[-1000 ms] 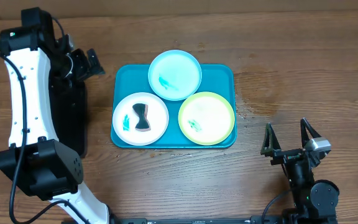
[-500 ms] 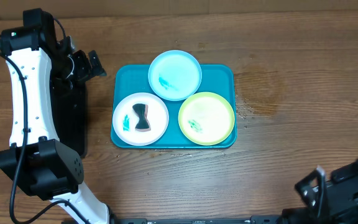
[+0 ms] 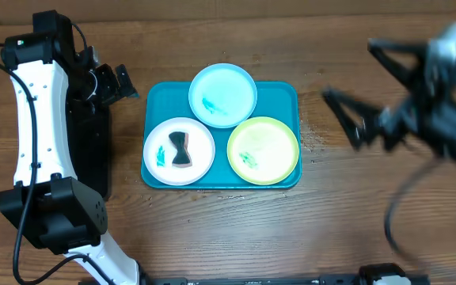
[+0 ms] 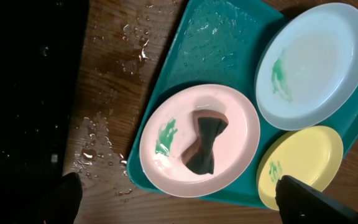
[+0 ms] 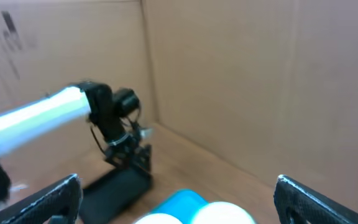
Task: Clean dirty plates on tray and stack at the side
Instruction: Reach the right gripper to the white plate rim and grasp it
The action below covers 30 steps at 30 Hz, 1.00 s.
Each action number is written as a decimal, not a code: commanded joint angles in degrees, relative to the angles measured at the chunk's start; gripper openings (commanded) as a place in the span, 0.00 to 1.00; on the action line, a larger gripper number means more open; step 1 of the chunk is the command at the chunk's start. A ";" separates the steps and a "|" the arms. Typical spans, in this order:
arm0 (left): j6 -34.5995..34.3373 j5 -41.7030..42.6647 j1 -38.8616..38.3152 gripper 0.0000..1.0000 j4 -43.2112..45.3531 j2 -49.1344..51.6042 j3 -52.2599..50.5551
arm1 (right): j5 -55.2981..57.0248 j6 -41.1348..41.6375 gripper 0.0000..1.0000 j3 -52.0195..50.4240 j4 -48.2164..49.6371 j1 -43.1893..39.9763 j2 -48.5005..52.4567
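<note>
Plates all sat on the blue tray (image 3: 282,98), each with green smears: the white plate (image 3: 202,152) with a dark sponge (image 3: 180,149) on it, the pale blue plate (image 3: 228,87) and the yellow-green plate (image 3: 271,146). My right gripper (image 3: 347,68) had swung up fast from low down to the right of the tray, jaws wide, holding nothing. My left gripper (image 3: 114,79) stayed left of the tray, wide open and empty too. Cleaning had not begun, I think. The sponge needed picking up first.
</note>
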 commanded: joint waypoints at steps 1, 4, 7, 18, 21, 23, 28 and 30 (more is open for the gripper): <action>0.87 0.50 -0.46 1.00 -0.22 -0.70 0.13 | 1.64 12.39 0.98 4.81 -4.00 2.21 9.33; 0.87 0.50 -0.46 1.00 -0.42 -0.70 0.13 | 11.54 10.88 0.99 9.44 -13.53 6.51 17.62; 0.87 0.50 -0.46 1.00 -0.61 -0.70 0.13 | 21.68 11.02 1.00 11.34 -18.53 12.22 25.51; 0.90 0.48 -0.46 1.00 -1.22 -0.70 0.13 | 25.90 15.69 0.51 11.30 -14.93 26.40 51.87; 0.87 0.50 -0.46 1.00 -1.14 -0.70 0.13 | 28.48 15.69 0.51 11.26 -14.08 28.92 56.50; 0.87 0.50 -0.44 1.00 -1.01 -0.70 0.13 | 30.47 15.74 0.51 11.08 -13.64 30.29 58.58; 0.87 0.50 -0.46 1.00 -0.94 -0.70 0.13 | 36.11 15.76 0.51 10.67 -13.44 33.48 62.45; 0.87 0.50 -0.46 1.00 -0.94 -0.70 0.13 | 37.18 15.74 0.51 10.67 -13.22 34.32 63.60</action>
